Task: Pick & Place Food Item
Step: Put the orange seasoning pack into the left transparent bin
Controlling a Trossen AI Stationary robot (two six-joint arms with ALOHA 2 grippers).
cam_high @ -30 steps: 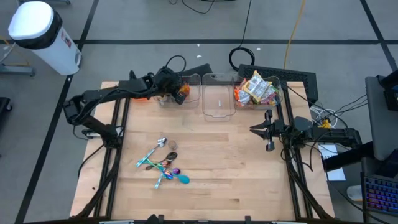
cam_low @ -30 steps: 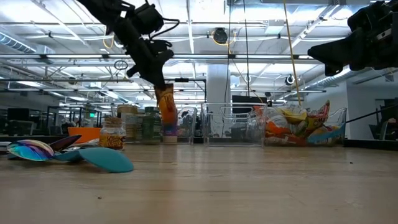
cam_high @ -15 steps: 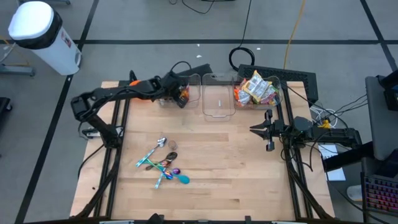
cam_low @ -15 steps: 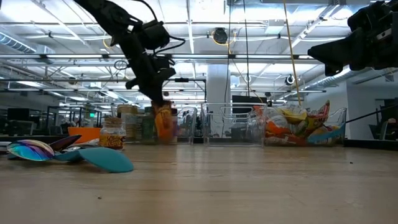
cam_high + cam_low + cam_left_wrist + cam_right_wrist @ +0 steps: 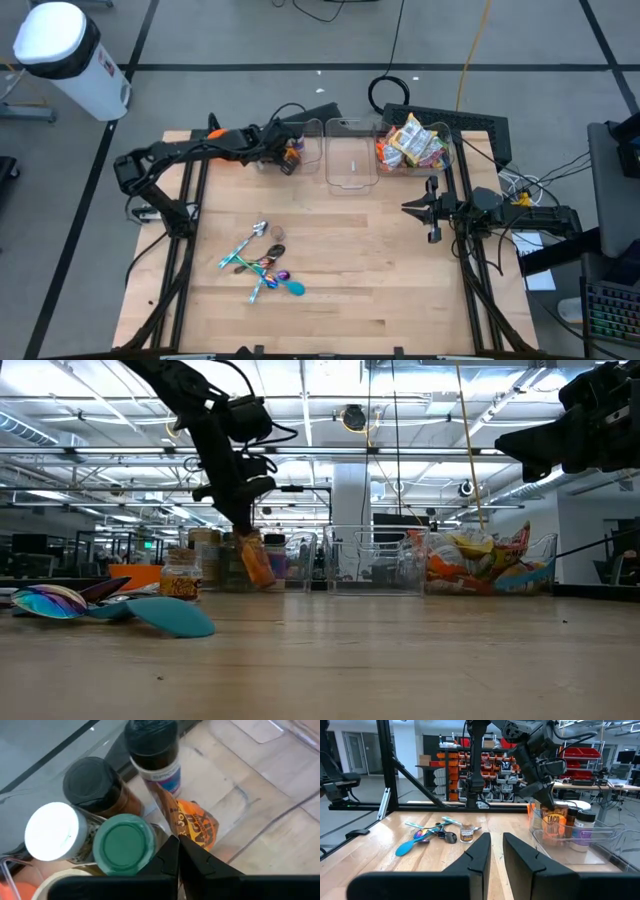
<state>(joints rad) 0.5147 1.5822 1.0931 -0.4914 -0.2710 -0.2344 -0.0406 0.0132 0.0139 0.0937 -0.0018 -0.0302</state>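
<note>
An orange taco seasoning packet (image 5: 197, 822) is in my left gripper (image 5: 178, 854), which is shut on it over the left clear bin (image 5: 300, 132) at the table's far side. The packet also shows in the low view (image 5: 255, 560) and the right wrist view (image 5: 552, 825). Several jars stand in that bin: a black-capped spice bottle (image 5: 152, 750), a black-lidded jar (image 5: 92, 785), a white-lidded one (image 5: 52, 831) and a green-lidded one (image 5: 124, 845). My right gripper (image 5: 428, 212) waits open and empty near the table's right edge. My left gripper pinches the packet's upper end (image 5: 186, 839) between its two fingertips, coming from above and pointing down. The packet hangs tilted below the fingers, its lower end (image 5: 262, 582) down inside the bin beside the jars. Whether that end rests on the bin's floor, I cannot tell.
An empty clear bin (image 5: 350, 158) stands in the middle at the far side. A bin of snack packets (image 5: 412, 143) stands to its right. Coloured spoons (image 5: 262, 268) and a small jar (image 5: 180, 580) lie on the left middle of the wooden table (image 5: 380, 290).
My left gripper has gone down into the left bin with the packet, staying shut on it. The packet, first hanging upright above the bin, is now lower and tilted among the jars.
</note>
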